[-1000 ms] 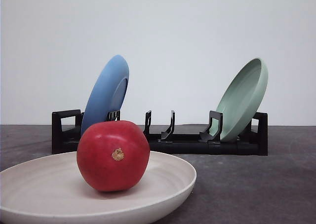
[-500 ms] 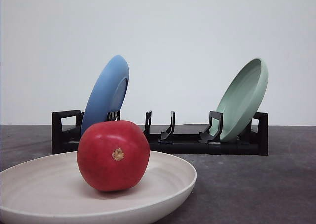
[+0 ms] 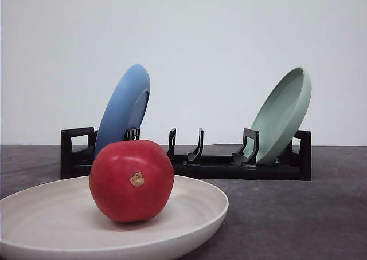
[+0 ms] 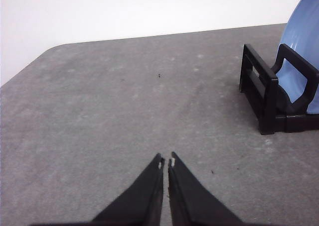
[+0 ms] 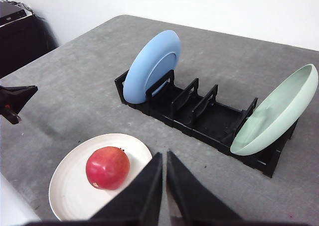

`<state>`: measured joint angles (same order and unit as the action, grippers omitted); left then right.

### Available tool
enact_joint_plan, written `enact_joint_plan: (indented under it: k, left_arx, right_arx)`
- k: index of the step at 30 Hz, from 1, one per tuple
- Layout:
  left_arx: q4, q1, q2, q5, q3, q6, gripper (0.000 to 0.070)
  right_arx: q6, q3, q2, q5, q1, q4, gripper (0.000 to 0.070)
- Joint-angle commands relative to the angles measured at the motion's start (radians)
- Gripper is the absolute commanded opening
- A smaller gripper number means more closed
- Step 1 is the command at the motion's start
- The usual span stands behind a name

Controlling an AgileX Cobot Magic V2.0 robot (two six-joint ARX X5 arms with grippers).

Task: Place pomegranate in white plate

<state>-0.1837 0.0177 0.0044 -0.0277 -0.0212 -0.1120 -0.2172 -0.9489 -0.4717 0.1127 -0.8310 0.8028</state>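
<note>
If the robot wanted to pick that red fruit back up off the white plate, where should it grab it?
Probably from straight above, fingers closing across the widest middle of the pomegranate. It is round and smooth, so a grip off the middle could slip. It sits in the white plate, whose raised rim would hinder a low sideways approach. The nub faces the front, so avoid pinching there.

The front camera is sitting low at table height, looking close past the white plate (image 3: 189, 211) toward the rack (image 3: 189, 162). The right wrist camera is looking down from high, sharing both; the left wrist camera is catching the rack's end (image 4: 271, 99).
</note>
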Motion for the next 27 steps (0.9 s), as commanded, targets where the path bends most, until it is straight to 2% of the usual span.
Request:
enact_joint_plan:
  k: [1, 8, 11, 14, 18, 21, 24, 27]
  left_arx:
    - [-0.003, 0.002, -0.002, 0.002, 0.009, -0.007, 0.0]
    - [-0.003, 0.002, -0.002, 0.002, 0.009, -0.006, 0.0]
    - [-0.003, 0.002, -0.002, 0.002, 0.009, -0.006, 0.0]
    - [-0.004, 0.002, -0.002, 0.001, 0.009, -0.006, 0.0]
    - [-0.003, 0.002, -0.002, 0.002, 0.009, -0.007, 0.0]
    - [-0.003, 0.002, -0.002, 0.002, 0.009, -0.007, 0.0]
    - [-0.003, 0.002, -0.002, 0.002, 0.009, -0.006, 0.0]
    - [-0.003, 0.002, -0.002, 0.002, 0.009, -0.006, 0.0]
  right_arx:
    - [-0.005, -0.012, -0.003, 0.004, -0.01, -0.01, 0.0008]
    - [-0.005, -0.012, -0.003, 0.004, -0.01, -0.011, 0.0008]
    - [-0.003, -0.005, 0.006, 0.002, 0.044, -0.018, 0.0008]
    - [0.052, 0.076, 0.027, -0.033, 0.158, -0.126, 0.0008]
    - [0.174, 0.297, 0.111, -0.034, 0.379, -0.388, 0.0008]
    - [0.208, 0.463, 0.18, -0.033, 0.522, -0.563, 0.0008]
    - [0.242, 0.61, 0.253, -0.027, 0.63, -0.69, 0.0008]
    - [0.278, 0.722, 0.326, -0.018, 0.704, -0.741, 0.0008]
